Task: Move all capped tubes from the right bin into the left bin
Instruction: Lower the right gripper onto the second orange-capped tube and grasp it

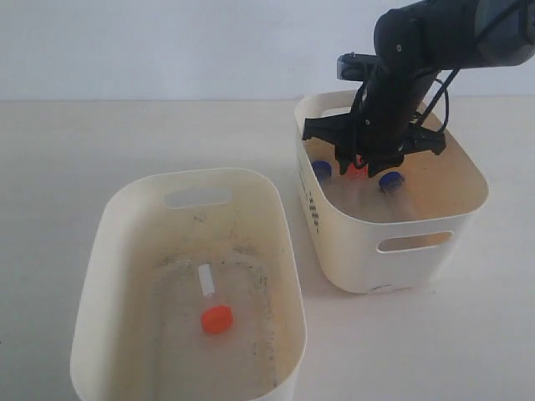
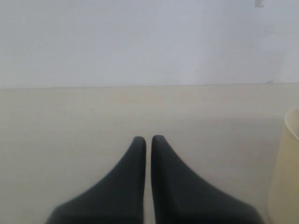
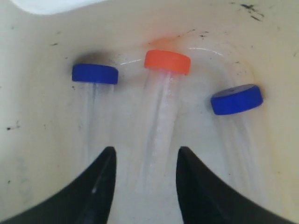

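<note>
Right wrist view: your right gripper [image 3: 145, 151] is about half-open and holds nothing. The orange-capped tube [image 3: 161, 100] lies between its jaw tips on the right bin [image 1: 359, 251] floor, with blue-capped tubes [image 3: 95, 73] to either side.

Step, judged: grasp pending.

Next: descend, close on the barrel, then carry to the left bin [image 1: 109, 225], where the other orange tube [image 1: 213, 307] lies.

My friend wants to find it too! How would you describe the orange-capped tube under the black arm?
Find the bin with black lettering, under the black arm. Three tubes lie on its floor; yours is the middle one, facing the open end effector. Its cap is orange, while both neighbours have blue caps.
</note>
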Motion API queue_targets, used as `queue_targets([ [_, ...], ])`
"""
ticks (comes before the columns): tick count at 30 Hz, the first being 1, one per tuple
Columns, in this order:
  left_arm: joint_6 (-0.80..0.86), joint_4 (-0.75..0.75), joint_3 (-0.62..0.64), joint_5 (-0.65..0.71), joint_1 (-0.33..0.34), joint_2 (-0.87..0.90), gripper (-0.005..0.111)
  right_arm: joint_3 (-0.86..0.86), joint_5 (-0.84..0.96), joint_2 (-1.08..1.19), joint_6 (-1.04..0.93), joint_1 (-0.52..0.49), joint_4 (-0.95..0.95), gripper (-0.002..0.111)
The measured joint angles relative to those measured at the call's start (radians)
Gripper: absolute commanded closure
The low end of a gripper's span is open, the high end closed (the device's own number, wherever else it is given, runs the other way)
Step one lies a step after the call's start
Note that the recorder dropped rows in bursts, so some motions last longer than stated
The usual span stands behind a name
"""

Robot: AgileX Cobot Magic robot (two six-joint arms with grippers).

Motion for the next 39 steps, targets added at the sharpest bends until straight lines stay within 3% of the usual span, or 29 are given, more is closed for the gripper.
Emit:
queue_targets([
  [23, 0.000, 0.000, 0.000, 0.000, 0.000, 0.000, 0.102, 0.000, -0.027, 0.027, 0.258, -0.002, -0.056, 0.064],
  [39, 0.000, 0.000, 0.000, 0.000, 0.000, 0.000, 0.102, 0.000, -0.040, 0.058, 0.295, -0.002, -0.111, 0.063],
])
